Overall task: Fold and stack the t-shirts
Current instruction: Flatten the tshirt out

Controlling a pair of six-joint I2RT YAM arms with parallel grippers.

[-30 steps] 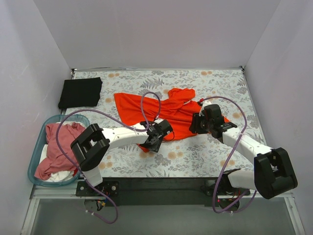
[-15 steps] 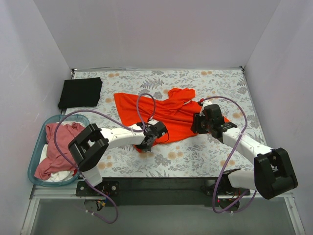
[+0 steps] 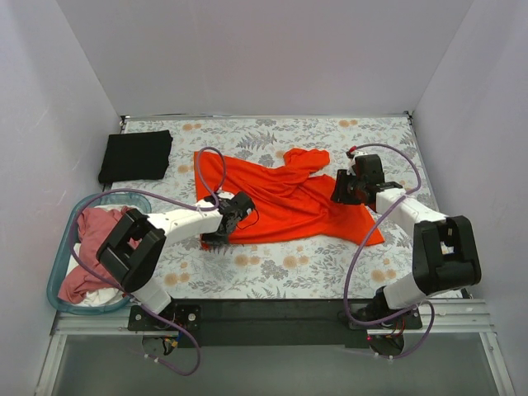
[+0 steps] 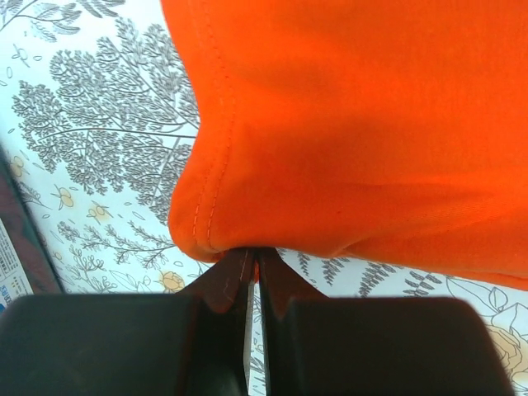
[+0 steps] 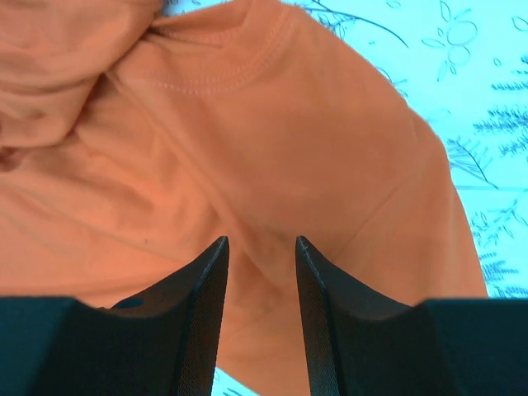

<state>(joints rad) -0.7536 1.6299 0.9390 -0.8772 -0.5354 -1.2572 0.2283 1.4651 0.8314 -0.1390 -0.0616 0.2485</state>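
The orange-red t-shirt [image 3: 285, 202] lies spread across the middle of the table, still creased near its collar. My left gripper [image 3: 221, 229] is shut on the shirt's near-left hem corner; the left wrist view shows the jaws [image 4: 254, 252] pinching the stitched hem [image 4: 346, 124]. My right gripper [image 3: 341, 191] is open, jaws apart just over the shirt's right side, with cloth [image 5: 247, 124] below and between the fingers [image 5: 261, 244]. A folded black t-shirt [image 3: 136, 155] lies at the far left. A dusty pink t-shirt [image 3: 97, 243] and a white one [image 3: 101, 294] lie in the basket.
The teal plastic basket [image 3: 59, 252] stands on the table's near-left corner. The table has a floral cloth [image 3: 330, 264]. White walls close in the left, back and right sides. Purple cables loop over both arms.
My left gripper has pulled the shirt's hem corner to the left, spreading the shirt wider. My right gripper has moved farther back and to the right over the shirt.
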